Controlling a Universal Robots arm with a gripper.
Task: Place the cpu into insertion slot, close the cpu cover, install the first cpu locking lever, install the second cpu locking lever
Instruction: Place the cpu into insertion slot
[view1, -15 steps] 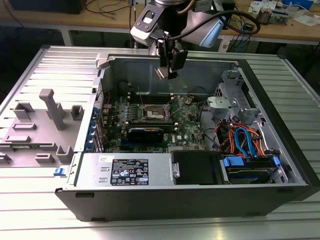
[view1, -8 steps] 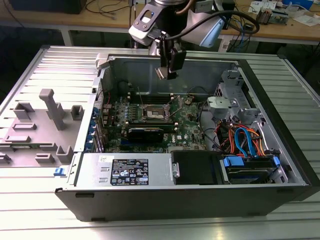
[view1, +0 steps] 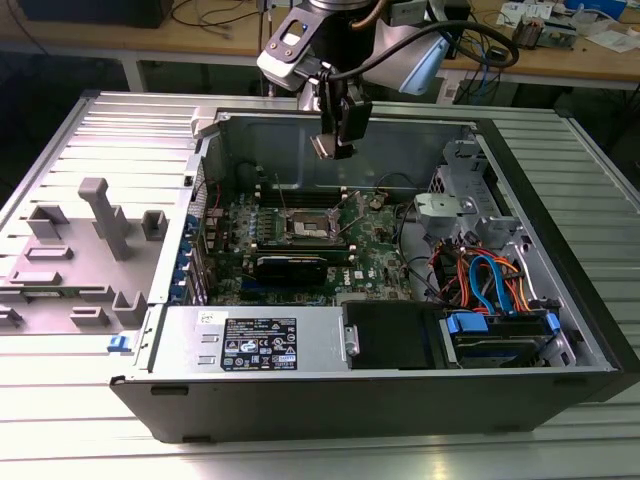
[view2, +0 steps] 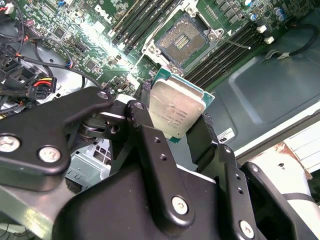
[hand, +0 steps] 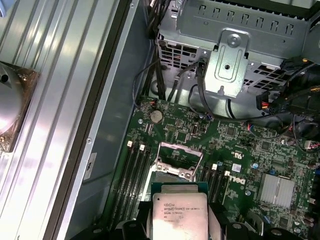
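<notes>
Black hand (view1: 334, 146) clamps the cpu (view2: 176, 112), poised high above the open insertion slot (view2: 182, 37).

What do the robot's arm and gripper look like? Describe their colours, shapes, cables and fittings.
The arm is silver-grey and rounded, with a pale blue cap and a thick black cable looping beside it. The gripper is matte black, built from flat angular linkage bars joined by round silver screws.

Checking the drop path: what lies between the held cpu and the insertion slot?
Nothing. In the exterior view, bare air separates the cpu, gripped by the hand, from the insertion slot.
</notes>
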